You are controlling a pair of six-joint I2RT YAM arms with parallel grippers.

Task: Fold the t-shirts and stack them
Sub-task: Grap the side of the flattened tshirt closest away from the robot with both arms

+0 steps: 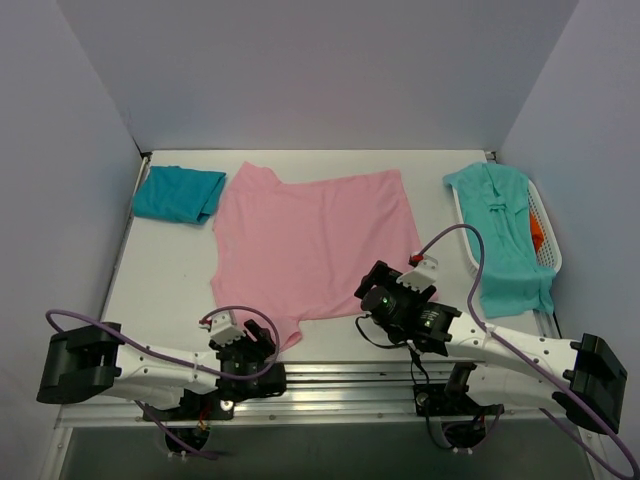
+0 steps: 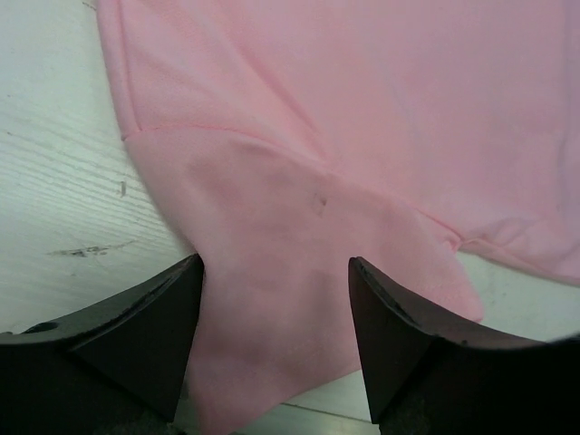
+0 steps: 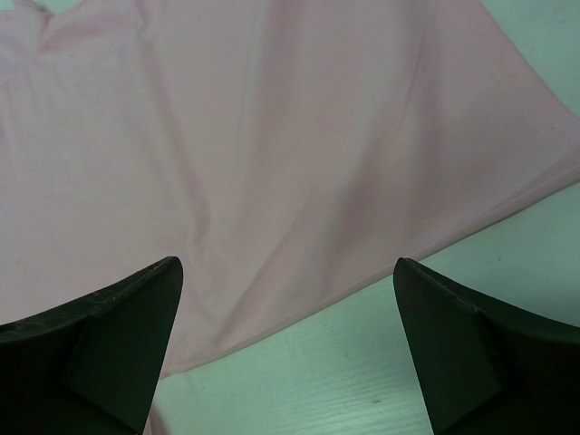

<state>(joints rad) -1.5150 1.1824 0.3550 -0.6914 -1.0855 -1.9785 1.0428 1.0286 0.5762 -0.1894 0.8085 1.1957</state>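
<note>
Pink shirt (image 1: 310,245) lies spread flat in the middle of the table (image 1: 170,270), neck end toward the left. Teal shirt (image 1: 178,194) is folded small at the far left corner, just beside the pink one's far-left edge. Aqua shirt (image 1: 500,235) is draped over the white basket (image 1: 547,215) at the right edge, its lower end hanging onto the table. There's an orange item (image 1: 538,232) inside the basket, can't tell what. Left end effector (image 1: 265,335) sits low at the pink shirt's near-left sleeve (image 2: 299,272). In the left wrist view the fingers (image 2: 145,335) are spread with the sleeve cloth running between them and nothing clamped. Right end effector (image 1: 372,282) is over the pink shirt's near side (image 3: 344,272). Its fingers (image 3: 480,353) are spread wide, straddling the side edge with bare table showing on the near side, and not gripping anything. Can't tell if the left set of fingertips actually touches the cloth.
</note>
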